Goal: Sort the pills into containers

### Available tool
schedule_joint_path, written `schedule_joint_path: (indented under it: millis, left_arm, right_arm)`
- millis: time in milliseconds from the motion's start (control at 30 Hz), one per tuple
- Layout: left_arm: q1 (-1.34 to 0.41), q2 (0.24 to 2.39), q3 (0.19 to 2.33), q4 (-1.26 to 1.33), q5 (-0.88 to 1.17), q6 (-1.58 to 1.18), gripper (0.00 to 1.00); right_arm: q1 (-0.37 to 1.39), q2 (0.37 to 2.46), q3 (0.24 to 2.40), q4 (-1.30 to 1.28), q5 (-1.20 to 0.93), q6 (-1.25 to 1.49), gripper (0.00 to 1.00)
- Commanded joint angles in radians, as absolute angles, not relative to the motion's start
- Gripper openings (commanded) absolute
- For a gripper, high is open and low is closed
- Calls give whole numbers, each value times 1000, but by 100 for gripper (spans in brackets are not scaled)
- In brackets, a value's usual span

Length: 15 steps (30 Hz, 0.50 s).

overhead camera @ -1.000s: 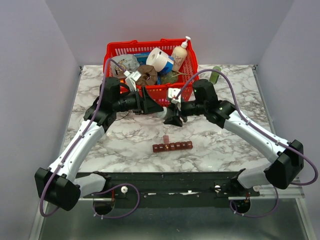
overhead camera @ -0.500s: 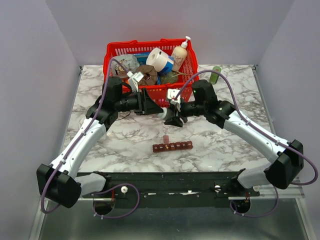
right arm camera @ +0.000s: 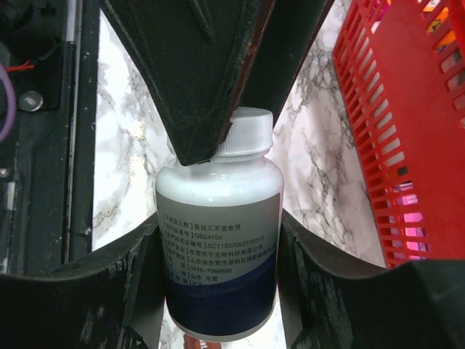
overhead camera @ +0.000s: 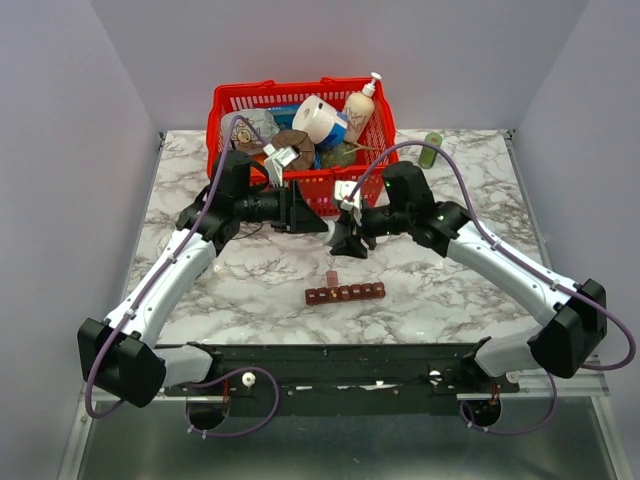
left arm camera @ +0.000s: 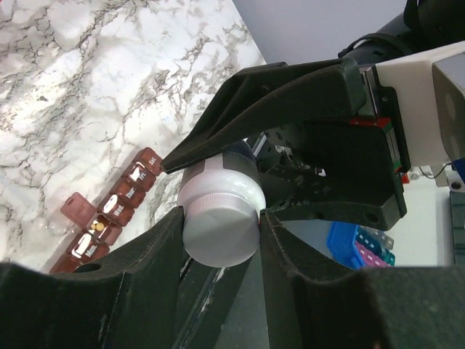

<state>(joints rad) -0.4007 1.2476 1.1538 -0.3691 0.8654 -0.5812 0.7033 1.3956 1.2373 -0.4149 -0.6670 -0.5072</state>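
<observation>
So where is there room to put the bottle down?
Bare marble lies right of the pill strip, and in the far left corner beside the red basket. It's crowded between basket and strip, where the bottle is held.

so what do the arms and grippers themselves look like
The left arm and right arm have white links between chunky black joints, with a purple cable looping along each. The left gripper and right gripper are matte black, with broad fingers tapering to points.
</observation>
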Motion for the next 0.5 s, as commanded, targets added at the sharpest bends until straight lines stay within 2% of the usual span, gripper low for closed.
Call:
schedule_joint_path:
  millis: [0, 300, 467]
  left_arm:
    - [-411, 1253, 1177, -422, 925, -502, 40]
    - [-410, 1221, 1174, -480, 1023, -321, 40]
    - [-411, 1181, 1140, -445, 1095, -296, 40]
  right_arm:
    - [713, 1404, 1282, -377, -817, -433, 8]
    - [700, 1480, 1301, -362, -1149, -221, 8]
    - [683, 1505, 1260, -238, -1296, -75, 8]
